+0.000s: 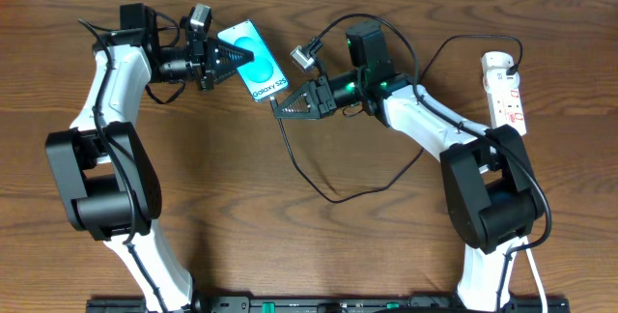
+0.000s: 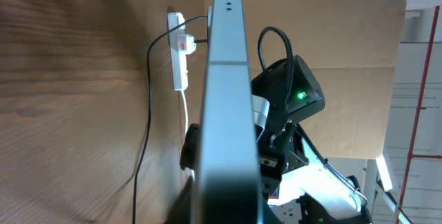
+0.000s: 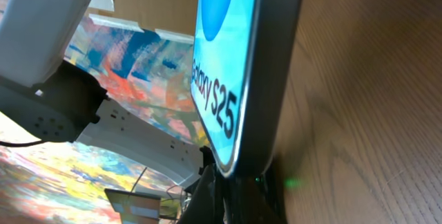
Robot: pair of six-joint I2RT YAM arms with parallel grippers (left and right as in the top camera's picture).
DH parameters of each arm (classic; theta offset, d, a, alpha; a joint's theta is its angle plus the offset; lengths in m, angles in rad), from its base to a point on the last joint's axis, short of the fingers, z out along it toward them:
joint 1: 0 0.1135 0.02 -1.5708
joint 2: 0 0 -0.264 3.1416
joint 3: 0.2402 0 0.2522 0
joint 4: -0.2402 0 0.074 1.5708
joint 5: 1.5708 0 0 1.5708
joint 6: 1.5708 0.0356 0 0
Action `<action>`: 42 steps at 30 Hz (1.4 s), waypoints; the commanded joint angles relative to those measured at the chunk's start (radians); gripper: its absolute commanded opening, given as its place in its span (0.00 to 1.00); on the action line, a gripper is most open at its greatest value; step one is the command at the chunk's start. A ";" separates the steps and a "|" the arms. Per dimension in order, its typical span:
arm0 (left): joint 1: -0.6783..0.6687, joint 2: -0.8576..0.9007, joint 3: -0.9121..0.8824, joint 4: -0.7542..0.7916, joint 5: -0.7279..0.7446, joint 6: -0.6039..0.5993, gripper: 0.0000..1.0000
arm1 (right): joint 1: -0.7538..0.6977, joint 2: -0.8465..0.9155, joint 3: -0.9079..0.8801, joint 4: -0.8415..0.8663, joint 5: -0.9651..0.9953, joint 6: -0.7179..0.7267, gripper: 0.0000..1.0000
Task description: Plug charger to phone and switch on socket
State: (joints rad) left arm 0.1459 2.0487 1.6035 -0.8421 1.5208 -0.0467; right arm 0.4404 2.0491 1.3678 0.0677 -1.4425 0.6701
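The phone (image 1: 253, 57), teal screen up with its "Galaxy S25" strip, is lifted above the table with my left gripper (image 1: 214, 64) shut on its far end. In the left wrist view the phone (image 2: 226, 113) shows edge-on, running away from the jaws. My right gripper (image 1: 278, 108) is shut at the phone's near end, holding the tip of the charger (image 1: 335, 199), whose thin black cable loops over the table. The phone (image 3: 221, 79) takes up the upper middle of the right wrist view, its lower end right at my right gripper (image 3: 242, 189); the connector itself is hidden. The socket (image 1: 506, 91) lies at far right.
The wooden table (image 1: 290, 255) lies under both arms. The socket (image 2: 179, 51) shows a red switch, with a white cord trailing from it. A white plug adapter (image 1: 497, 62) sits at the socket's far end. A cardboard wall stands behind the table.
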 commanded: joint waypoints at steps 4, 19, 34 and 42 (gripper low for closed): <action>0.001 -0.005 0.016 0.019 0.053 -0.003 0.07 | 0.005 0.001 0.008 0.000 -0.004 -0.005 0.01; 0.002 -0.005 0.016 0.056 0.053 -0.016 0.07 | 0.003 0.001 0.008 0.000 -0.038 -0.006 0.01; 0.002 -0.005 0.016 0.056 0.053 -0.015 0.07 | -0.018 0.001 0.008 0.004 -0.030 -0.006 0.01; 0.002 -0.005 0.016 0.056 0.053 -0.015 0.07 | -0.017 0.001 0.008 0.004 -0.029 -0.006 0.01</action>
State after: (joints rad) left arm 0.1459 2.0487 1.6035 -0.7872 1.5208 -0.0563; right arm 0.4267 2.0491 1.3678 0.0700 -1.4586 0.6701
